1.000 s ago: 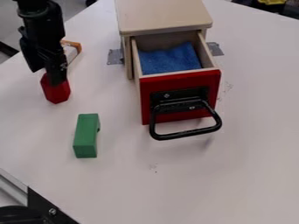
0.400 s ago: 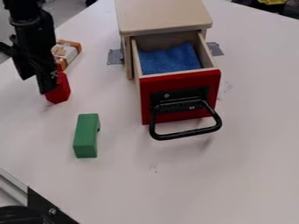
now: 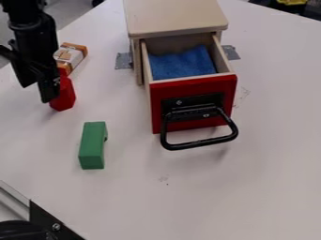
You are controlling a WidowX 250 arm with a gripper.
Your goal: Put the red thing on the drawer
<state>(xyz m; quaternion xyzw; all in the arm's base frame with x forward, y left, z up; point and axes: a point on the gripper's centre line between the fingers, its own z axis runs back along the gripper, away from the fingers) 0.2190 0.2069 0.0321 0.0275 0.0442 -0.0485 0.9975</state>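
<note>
In the camera view, the grasp is judged to be the step in hand: the red thing [image 3: 65,95] is seen upright on the tabletop [image 3: 219,192], partly hidden behind the hand [image 3: 36,92]. The hand is held spread, with its two fingers apart and nothing seen between them; whether the red thing is touched cannot be told. For the next move, the hand should be lined up so that the red thing is straddled, then closed, and a lift made before any sideways travel. Care is needed with the orange-and-white box [image 3: 71,55] just behind, which could be nudged. The tabletop's left edge is near, so a push that way should be avoided. Bare room is offered between the red thing and the pulled-out drawer [image 3: 194,86], while the green block [image 3: 93,145] is set nearer the camera, off the direct path. The drawer's side wall and red front must be cleared from above if the blue cloth [image 3: 182,63] inside is taken as the resting place.
</note>
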